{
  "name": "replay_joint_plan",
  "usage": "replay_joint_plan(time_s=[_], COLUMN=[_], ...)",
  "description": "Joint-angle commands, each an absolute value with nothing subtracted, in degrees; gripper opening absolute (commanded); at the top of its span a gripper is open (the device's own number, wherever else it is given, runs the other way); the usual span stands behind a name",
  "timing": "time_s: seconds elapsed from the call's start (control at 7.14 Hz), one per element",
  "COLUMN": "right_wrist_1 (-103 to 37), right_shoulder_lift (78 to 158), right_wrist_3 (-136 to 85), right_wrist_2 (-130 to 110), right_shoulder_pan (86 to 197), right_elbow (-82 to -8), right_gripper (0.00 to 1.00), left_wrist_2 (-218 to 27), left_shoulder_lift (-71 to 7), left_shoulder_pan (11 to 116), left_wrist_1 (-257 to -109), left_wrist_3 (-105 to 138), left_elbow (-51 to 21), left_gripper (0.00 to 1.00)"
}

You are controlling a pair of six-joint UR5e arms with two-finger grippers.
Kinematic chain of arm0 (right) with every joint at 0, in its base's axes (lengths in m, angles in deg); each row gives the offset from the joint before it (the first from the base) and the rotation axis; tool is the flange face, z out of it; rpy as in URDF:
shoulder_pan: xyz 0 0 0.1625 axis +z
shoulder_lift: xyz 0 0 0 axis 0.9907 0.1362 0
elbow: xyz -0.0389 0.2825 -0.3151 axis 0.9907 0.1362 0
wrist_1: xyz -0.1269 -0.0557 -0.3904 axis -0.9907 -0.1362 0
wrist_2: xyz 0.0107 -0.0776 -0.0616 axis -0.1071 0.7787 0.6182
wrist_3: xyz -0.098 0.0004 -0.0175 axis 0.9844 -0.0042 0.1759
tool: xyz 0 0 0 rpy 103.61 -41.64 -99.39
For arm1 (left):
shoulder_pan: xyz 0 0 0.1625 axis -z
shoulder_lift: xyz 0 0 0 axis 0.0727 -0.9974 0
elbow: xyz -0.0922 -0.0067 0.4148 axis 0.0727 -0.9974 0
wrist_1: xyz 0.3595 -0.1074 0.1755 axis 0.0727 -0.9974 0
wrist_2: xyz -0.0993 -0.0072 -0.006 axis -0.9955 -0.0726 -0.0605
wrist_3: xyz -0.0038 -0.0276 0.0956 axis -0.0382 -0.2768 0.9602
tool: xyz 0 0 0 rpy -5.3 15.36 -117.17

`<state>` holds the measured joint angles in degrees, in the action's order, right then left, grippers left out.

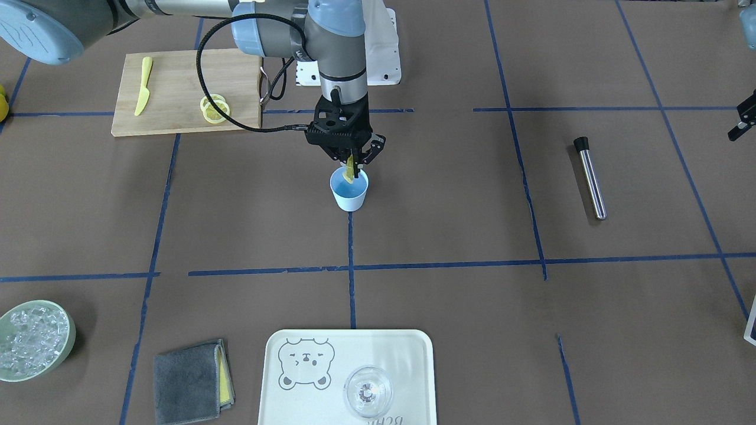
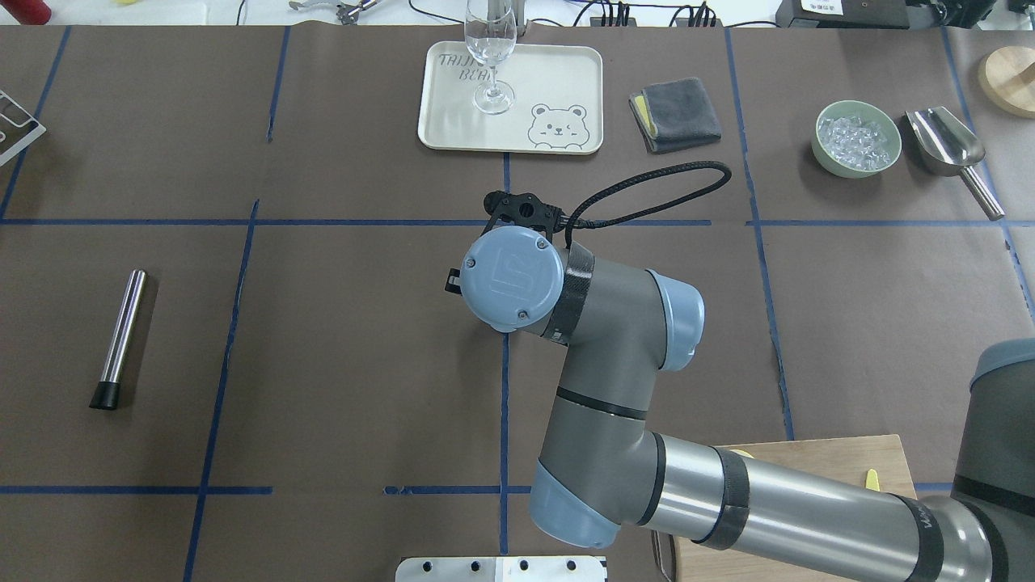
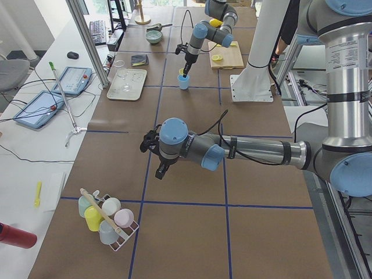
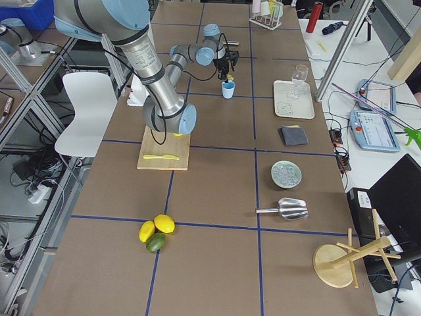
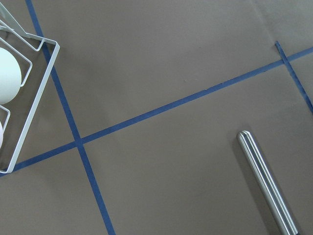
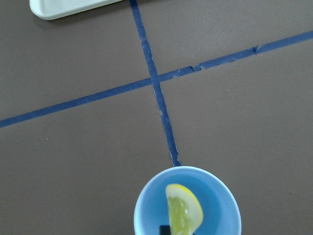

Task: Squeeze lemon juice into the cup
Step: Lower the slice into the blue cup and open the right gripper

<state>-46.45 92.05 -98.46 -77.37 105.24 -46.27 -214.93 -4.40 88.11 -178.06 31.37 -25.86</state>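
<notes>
My right gripper (image 1: 352,167) is shut on a lemon slice (image 1: 350,170) and holds it on edge just over the mouth of the light-blue cup (image 1: 349,196). The right wrist view looks straight down on the slice (image 6: 184,210), which hangs inside the cup's rim (image 6: 145,198). Another slice or two lie on the cutting board (image 1: 177,121). In the overhead view the right arm's wrist hides the cup and slice. My left gripper (image 1: 745,121) barely shows at the edge of the front-facing view, far from the cup; I cannot tell whether it is open or shut.
A yellow knife (image 1: 143,86) lies on the board. A steel rod (image 1: 590,177) lies toward my left side. A tray (image 1: 295,378) holds a clear glass (image 1: 368,392). A grey cloth (image 1: 192,382) and a bowl of ice (image 1: 32,339) sit at the table's far edge.
</notes>
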Motion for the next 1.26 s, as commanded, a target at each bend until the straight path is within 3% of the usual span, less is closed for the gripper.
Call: replay_joint_plan(time_s=[0.0, 0.56, 0.84, 1.12], right_wrist_1=[-46.4, -46.4, -46.5, -46.8], right_shoulder_lift=[92.1, 92.0, 92.1, 100.6], right_wrist_3=[-98.5, -98.5, -98.2, -95.6], right_wrist_2=[-77.4, -77.5, -82.0, -89.3], right_shoulder_pan=[105.2, 105.3, 106.8, 112.0], right_elbow=[-46.2, -46.3, -47.0, -57.0], right_gripper=[0.42, 0.46, 0.54, 0.67], left_wrist_2=[-214.9, -214.9, -214.9, -214.1], left_shoulder_lift=[-4.4, -4.3, -4.8, -6.8], left_shoulder_pan=[88.1, 88.1, 87.6, 78.2], left_wrist_1=[-178.1, -178.1, -177.9, -181.8], left_wrist_3=[31.4, 31.4, 21.5, 2.9], left_elbow=[-25.9, -25.9, -25.1, -24.5], left_gripper=[1.0, 1.0, 1.0, 1.0])
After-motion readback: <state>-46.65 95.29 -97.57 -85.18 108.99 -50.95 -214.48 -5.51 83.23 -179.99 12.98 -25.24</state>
